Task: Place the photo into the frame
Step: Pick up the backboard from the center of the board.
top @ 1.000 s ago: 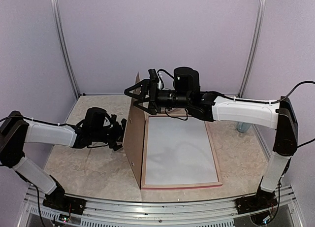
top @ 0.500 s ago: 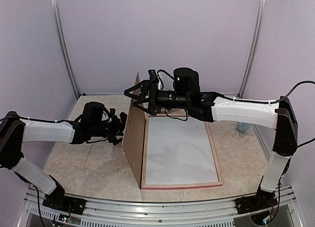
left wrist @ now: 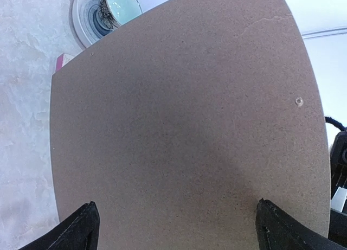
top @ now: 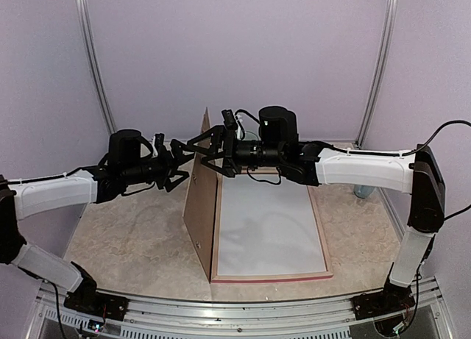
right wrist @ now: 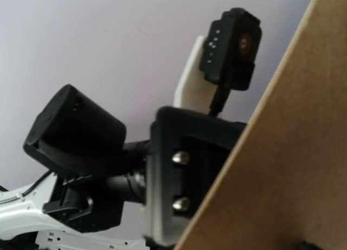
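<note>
Evidently, the frame (top: 272, 278) is laid flat on the counter (top: 125, 243) so that its recess can be reached from above. The brown backing board (top: 200, 214) is stood nearly upright along the frame's left side, probably to keep that recess uncovered. A white sheet (top: 265, 221) is seen lying inside the rim; whether it is the photo's white back or a mat cannot be told, and the photo's dark printed face is shown in no view. The right tool (top: 199, 154) is held wide open by the board's upper far corner, gripping nothing that can be made out, and contact with the edge cannot be confirmed. It is judged to be placed there as a guard against the board falling shut. The left tool (top: 182, 165) is likewise spread open and empty, pointed at the board's outer face, which fills the left wrist view above the two fingertips (left wrist: 81, 231). The left arm's way to the recess is thus barred by the board itself, and the two tools are crowded close together near its top. A teal bowl (left wrist: 122, 3) on a plate (left wrist: 87, 25) is seen beyond the board's edge, apart from the work.
</note>
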### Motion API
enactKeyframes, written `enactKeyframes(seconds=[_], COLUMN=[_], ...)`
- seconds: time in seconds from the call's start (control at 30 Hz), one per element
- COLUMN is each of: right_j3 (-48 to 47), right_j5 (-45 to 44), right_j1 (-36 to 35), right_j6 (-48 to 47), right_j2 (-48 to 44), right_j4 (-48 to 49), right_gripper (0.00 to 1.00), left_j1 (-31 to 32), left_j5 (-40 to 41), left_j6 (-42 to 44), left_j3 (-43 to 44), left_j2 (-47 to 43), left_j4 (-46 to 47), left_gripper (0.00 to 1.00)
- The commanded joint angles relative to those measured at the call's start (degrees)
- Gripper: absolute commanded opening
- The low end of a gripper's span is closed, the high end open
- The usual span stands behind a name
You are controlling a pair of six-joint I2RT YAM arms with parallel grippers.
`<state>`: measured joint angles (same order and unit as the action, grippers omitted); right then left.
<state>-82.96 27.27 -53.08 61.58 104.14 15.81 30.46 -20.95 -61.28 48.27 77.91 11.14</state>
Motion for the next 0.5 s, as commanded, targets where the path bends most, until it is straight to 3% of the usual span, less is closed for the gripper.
enactKeyframes(seconds=[0.0, 0.47], right_j3=[0.35, -0.46], right_j5=[0.86, 1.52], right_j1=[0.17, 0.26], right_j6=[0.29, 0.37], right_j2=[-0.05, 0.85], right_j4=[2.00, 1.68], right_gripper=[0.99, 0.99], left_j1=[0.05, -0.83], left_j5=[-0.04, 0.49], left_j6=[0.60, 1.74], left_j3=[1.90, 4.81], left_j2=[-3.33, -7.01], left_j4=[-2.37, -5.55], left_gripper=[0.99, 0.99])
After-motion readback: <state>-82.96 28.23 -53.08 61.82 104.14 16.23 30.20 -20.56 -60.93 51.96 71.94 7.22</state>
